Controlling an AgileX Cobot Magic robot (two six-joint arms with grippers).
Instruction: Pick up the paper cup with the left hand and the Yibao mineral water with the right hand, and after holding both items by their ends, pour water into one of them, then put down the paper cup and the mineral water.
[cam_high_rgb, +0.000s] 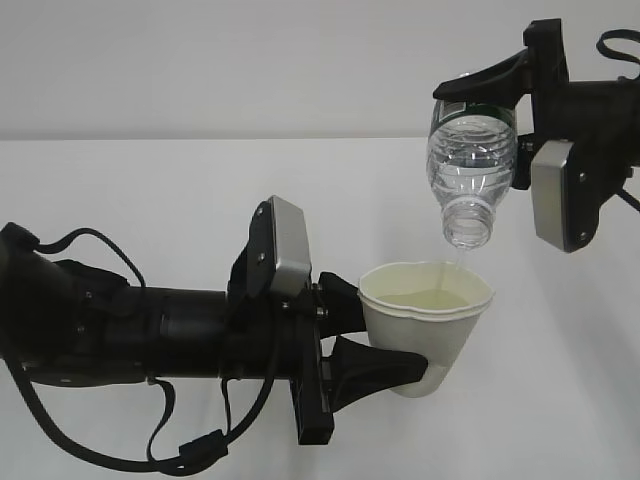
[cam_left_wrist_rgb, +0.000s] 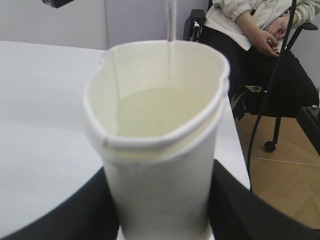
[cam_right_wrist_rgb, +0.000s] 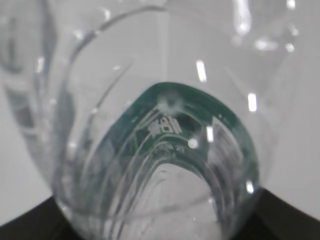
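Cup: the cup (cam_high_rgb: 425, 320) is held in the air above the white table (cam_high_rgb: 150, 190), rim up, water inside, pinched low near its base.
Cup handling: thin paper, soft; the rolled rim is already squeezed out of round, so a firmer grip would likely crumple it. Heavier now with water, apt to slop.
Bottle: the bottle (cam_high_rgb: 471, 160) hangs neck-down just above the cup, a thin stream falling in.
Bottle handling: clear ribbed plastic, light, springy, probably slick; green label band near the held end.
Left hand: the left hand (cam_high_rgb: 385, 345) is clamped on the cup's lower wall.
Right hand: the right hand (cam_high_rgb: 490, 85) grips the bottle's base end; its fingers are partly hidden.
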